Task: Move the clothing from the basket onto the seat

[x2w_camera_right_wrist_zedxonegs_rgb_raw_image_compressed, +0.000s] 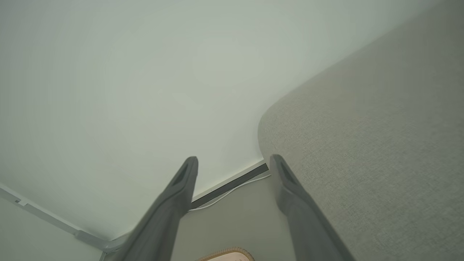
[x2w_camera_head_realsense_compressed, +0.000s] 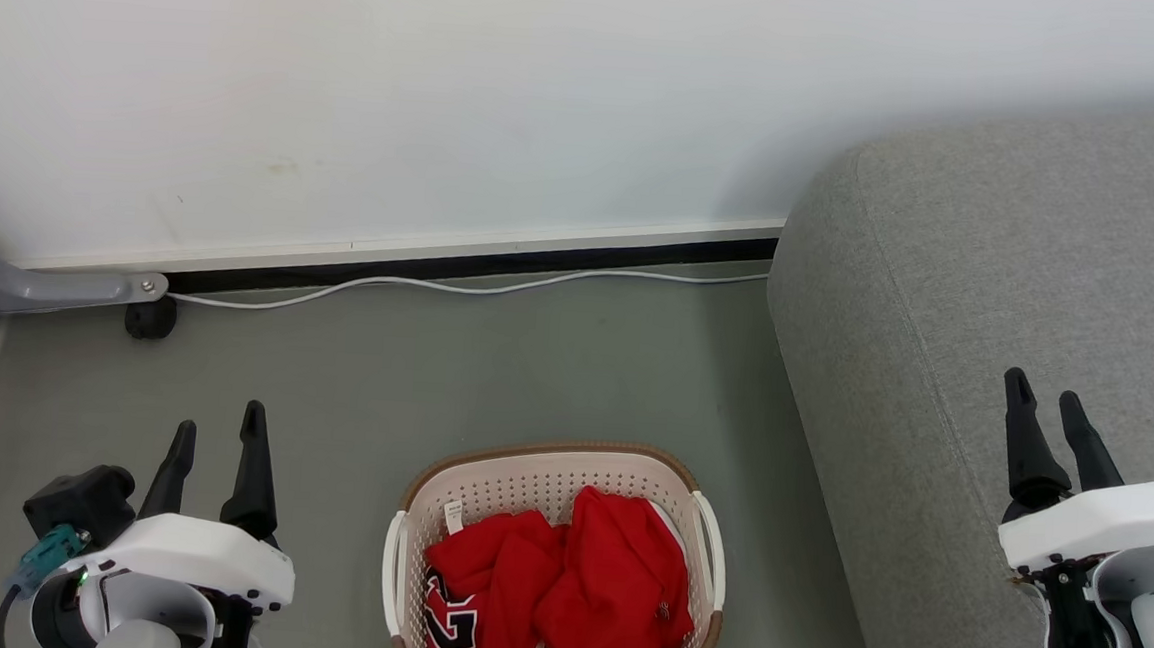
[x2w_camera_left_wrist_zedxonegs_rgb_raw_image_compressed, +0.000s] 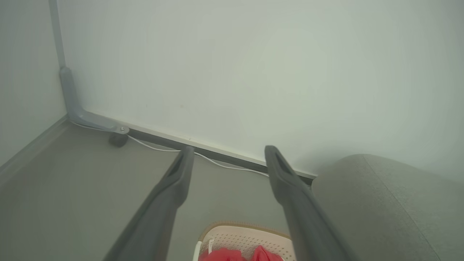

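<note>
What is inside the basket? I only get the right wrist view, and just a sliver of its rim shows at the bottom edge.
Observer: The head view shows the basket holding the clothing, red garments bunched together.
Operator: Where is the other arm?
Observer: The left gripper hangs over the floor to the left of the basket, jaws open and empty.
Operator: Anything else near the wall?
Observer: A small black round part sits on the floor under a grey bracket.

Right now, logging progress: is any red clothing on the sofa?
No, the red garments lie in the laundry basket on the floor beside the sofa.
</note>
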`<state>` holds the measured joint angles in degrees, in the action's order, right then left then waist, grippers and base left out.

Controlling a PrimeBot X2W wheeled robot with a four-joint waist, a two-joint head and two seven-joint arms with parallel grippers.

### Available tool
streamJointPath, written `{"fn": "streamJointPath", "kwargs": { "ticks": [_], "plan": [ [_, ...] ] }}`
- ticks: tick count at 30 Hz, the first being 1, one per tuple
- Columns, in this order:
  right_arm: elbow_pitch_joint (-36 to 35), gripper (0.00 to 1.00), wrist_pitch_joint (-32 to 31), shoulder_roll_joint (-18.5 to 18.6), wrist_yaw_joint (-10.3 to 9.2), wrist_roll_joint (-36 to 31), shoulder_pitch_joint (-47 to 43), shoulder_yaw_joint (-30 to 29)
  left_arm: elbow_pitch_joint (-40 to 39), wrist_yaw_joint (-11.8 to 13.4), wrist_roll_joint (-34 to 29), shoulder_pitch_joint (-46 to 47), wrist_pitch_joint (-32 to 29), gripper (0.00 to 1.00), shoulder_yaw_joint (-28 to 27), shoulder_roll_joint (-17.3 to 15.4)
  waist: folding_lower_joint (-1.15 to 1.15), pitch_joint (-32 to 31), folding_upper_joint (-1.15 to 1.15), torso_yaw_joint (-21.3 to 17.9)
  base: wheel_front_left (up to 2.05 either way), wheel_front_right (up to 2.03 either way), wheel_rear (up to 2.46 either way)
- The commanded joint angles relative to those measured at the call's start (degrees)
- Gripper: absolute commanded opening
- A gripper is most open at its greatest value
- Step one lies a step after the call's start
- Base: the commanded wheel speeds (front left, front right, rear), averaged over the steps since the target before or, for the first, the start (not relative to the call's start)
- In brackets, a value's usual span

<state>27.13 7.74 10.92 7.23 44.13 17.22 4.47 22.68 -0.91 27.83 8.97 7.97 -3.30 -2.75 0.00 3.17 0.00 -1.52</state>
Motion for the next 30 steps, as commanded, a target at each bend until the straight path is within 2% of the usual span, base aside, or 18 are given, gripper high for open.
{"fn": "streamJointPath", "kwargs": {
  "ticks": [1, 30],
  "plan": [
    [-0.7, 1.0, 1.2, 1.5, 0.23, -2.3, 2.8, 1.2, -1.4, 0.7, -2.5, 3.5, 1.0, 1.0, -0.8, -1.3, 0.0, 0.0, 0.0, -0.1, 0.0, 0.0, 0.0],
    [3.1, 1.0, 5.9, 5.2, 0.25, -16.6, 7.9, 8.0, 0.8, 4.0, -21.2, 5.8, 5.7, 1.0, 1.6, -3.0, 0.0, 0.4, 0.0, -0.7, 0.0, 0.0, 0.0]
  ]
}}
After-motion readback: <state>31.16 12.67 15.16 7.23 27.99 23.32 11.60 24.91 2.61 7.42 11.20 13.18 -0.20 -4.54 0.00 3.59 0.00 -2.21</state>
